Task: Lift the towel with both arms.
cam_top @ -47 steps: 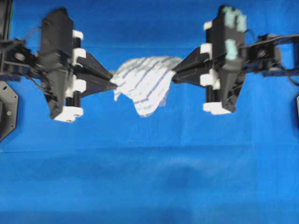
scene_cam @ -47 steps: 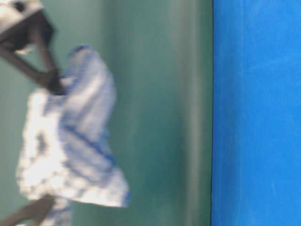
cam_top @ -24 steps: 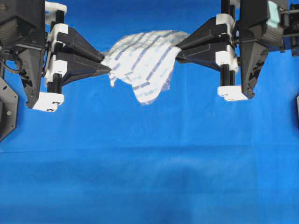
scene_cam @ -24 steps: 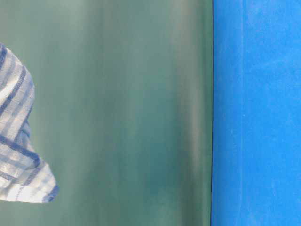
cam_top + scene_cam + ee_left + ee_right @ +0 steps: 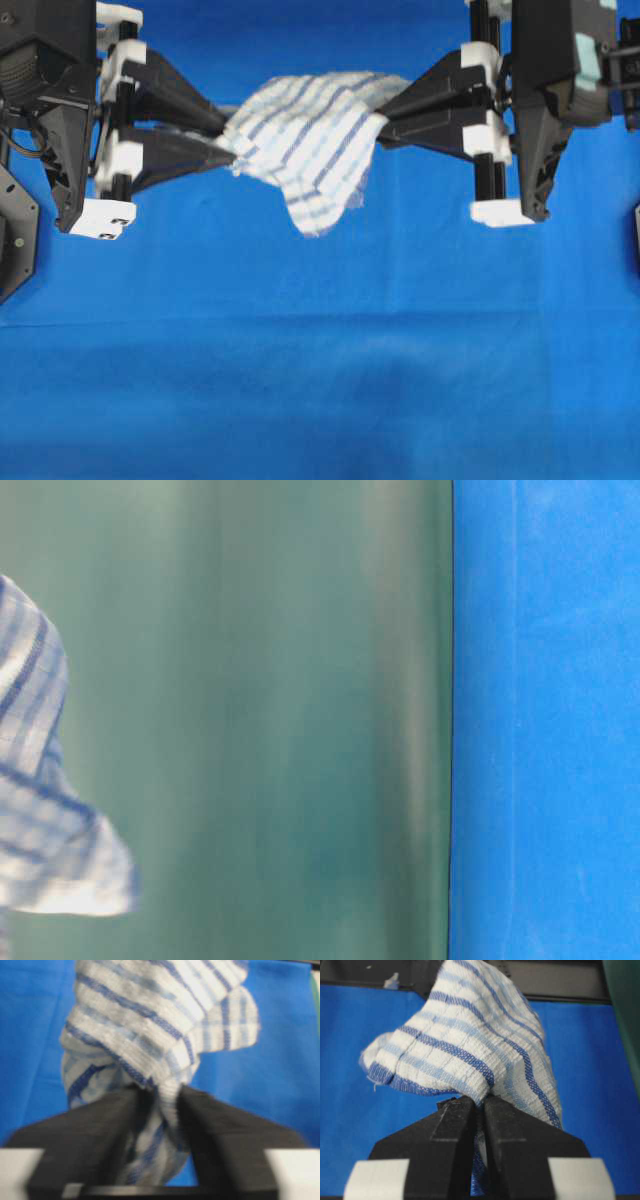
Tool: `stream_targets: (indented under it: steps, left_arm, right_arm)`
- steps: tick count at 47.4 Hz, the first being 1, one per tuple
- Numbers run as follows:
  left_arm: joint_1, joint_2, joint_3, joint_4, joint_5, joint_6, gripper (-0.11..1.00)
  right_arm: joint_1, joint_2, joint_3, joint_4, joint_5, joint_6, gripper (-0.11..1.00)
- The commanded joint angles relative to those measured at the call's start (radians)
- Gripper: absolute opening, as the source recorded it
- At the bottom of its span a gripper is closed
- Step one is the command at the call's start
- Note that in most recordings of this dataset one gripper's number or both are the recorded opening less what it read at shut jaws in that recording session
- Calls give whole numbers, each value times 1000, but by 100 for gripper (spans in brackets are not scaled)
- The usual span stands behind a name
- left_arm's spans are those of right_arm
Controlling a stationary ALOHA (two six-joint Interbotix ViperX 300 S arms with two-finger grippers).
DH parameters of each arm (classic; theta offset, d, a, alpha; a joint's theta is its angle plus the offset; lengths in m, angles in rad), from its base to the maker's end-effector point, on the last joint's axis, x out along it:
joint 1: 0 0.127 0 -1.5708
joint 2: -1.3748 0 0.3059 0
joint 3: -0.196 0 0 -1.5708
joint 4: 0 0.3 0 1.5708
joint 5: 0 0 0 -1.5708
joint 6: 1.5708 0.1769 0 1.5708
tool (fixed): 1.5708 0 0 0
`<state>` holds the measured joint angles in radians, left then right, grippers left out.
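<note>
No text, label, brand, number or sign could be read on anything in any of the views.
</note>
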<state>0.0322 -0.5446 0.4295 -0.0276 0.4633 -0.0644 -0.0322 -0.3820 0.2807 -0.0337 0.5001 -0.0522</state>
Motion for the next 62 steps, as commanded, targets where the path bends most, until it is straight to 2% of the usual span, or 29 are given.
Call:
stream_targets:
  steps: [1,7,11,16,22,33,44,53,62]
  left_arm:
    - [2,-9,-23,3,-12,0,44]
    - [2,-9,-18,3,-15,-3,80]
    - [2,-9,-9,3,-15,-8,92]
    - [2,-8,3,3,-15,-12,92]
    - [2,-3,35,3,-31,-14,92]
    - [0,29,184,3,-158,-14,92]
    - [-3,112,331,3,-267,-14,92]
    - [-25,202,377,3,-293,-14,92]
    - [-49,337,414,2,-376,-11,92]
  right_arm:
    - [3,-15,-23,-3,-3,-2,15]
    - [2,-14,-21,-25,5,0,52]
    - [2,-14,-18,-37,6,11,68]
    - [2,-15,-9,-37,11,12,64]
    - [2,-14,26,-34,12,25,66]
    - [11,31,166,-31,-54,98,66]
    - [46,153,270,-31,-141,158,66]
    - [69,275,293,-31,-169,198,65]
    - [86,408,299,-26,-232,201,65]
